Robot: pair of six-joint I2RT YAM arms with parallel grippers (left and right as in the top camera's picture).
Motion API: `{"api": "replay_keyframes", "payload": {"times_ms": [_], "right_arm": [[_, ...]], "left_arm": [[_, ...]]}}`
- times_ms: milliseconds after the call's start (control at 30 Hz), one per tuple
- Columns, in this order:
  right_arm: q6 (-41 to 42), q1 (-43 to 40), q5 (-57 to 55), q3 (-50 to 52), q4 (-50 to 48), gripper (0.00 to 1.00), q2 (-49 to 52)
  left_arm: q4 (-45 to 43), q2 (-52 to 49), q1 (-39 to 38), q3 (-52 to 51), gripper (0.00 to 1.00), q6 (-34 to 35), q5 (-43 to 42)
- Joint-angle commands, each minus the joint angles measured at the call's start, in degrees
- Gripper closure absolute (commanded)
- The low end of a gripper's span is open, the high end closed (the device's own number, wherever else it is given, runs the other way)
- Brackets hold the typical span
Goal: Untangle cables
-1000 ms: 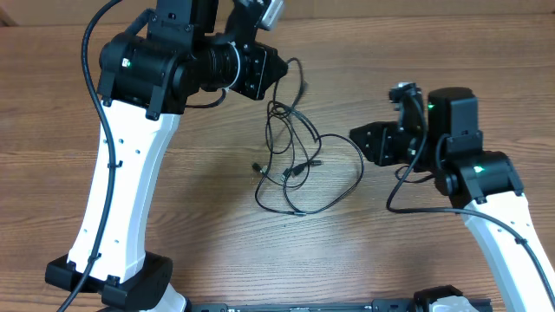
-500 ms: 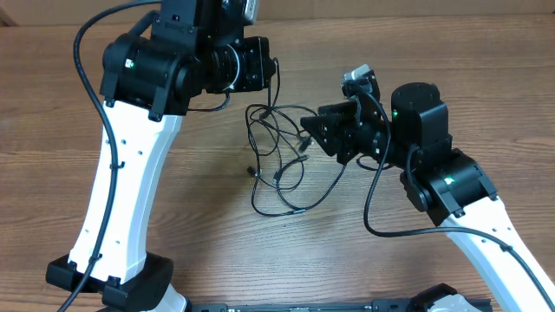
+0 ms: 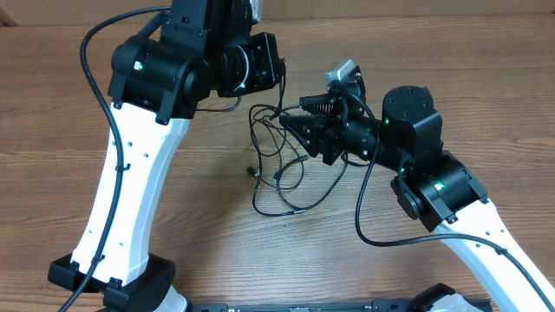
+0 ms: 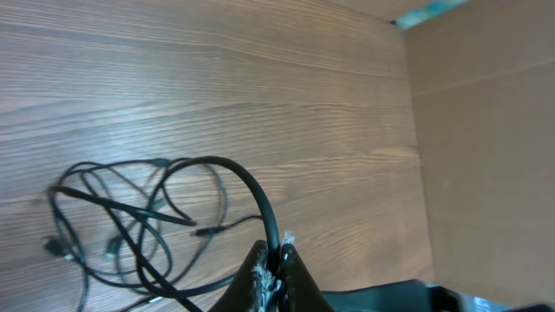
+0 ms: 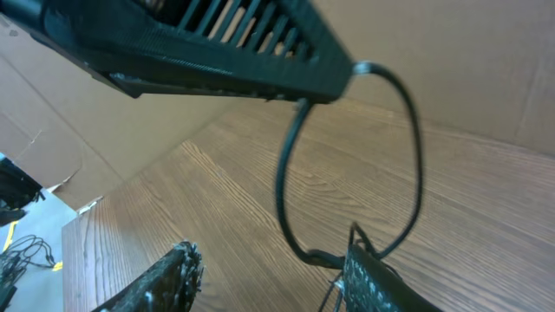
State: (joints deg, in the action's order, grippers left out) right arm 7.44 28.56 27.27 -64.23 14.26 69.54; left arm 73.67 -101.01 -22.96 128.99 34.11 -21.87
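Note:
The cables are thin black cords tangled in loops at the table's middle. My left gripper is shut on one strand of a cable and holds it up above the tangle; in the overhead view it is at the top centre. My right gripper is open, its fingers pointing left toward the held-up cable, high above the tangle. In the right wrist view its two fingers are spread wide, with a cable loop hanging just by the right finger.
The wooden table runs wide on all sides. A cardboard wall stands at the table's far edge. The left arm's white link and the right arm's white link stand on either side of the tangle.
My right gripper has swung from the right side leftwards and up, toward the held-up cable. The left gripper shifted slightly, and the tangle looks much the same.

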Motion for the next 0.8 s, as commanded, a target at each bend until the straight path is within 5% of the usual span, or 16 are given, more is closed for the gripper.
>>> {"api": "replay_keyframes", "payload": {"times_ms": [0, 233, 267, 367, 500, 567, 600, 700, 767], "right_arm": [[-0.28, 0.37, 0.24, -1.53, -0.79, 0.52, -0.5], [-0.26, 0.37, -0.76, -1.53, -1.14, 0.59, -0.5], [-0.24, 0.37, -1.36, -1.53, -1.14, 0.63, -0.5], [-0.26, 0.37, -1.97, -1.53, -1.11, 0.94, -0.5], [-0.24, 0.37, -1.95, -1.53, -0.9, 0.96, -0.5], [-0.24, 0.37, -2.4, -1.53, -0.9, 0.96, -0.5], [0.0, 0.35, -4.24, -1.53, -0.7, 0.96, -0.5], [2.6, 0.33, -9.16, -1.51, -0.07, 0.96, -0.5], [5.16, 0.31, -12.0, -1.53, 0.17, 0.96, -0.5]], "left_arm": [[-1.07, 0.98, -1.25, 0.92, 0.96, 1.62, -2.86], [-1.73, 0.98, -2.78, 0.9, 0.96, 1.92, -3.72], [-1.73, 0.98, -2.93, 0.92, 0.96, 1.92, -3.74], [-1.68, 0.98, -2.95, 0.92, 0.96, 1.88, -3.69], [-1.73, 0.98, -2.95, 0.92, 0.96, 1.25, -3.61], [-1.7, 0.98, -2.95, 0.92, 0.81, -0.85, -3.5], [-1.51, 0.98, -2.95, 0.92, 0.51, -2.99, -3.19], [-0.2, 0.98, -2.93, 0.92, 0.34, -7.74, -1.38], [1.79, 0.98, -2.93, 0.9, 0.33, -9.46, 2.16]]}}
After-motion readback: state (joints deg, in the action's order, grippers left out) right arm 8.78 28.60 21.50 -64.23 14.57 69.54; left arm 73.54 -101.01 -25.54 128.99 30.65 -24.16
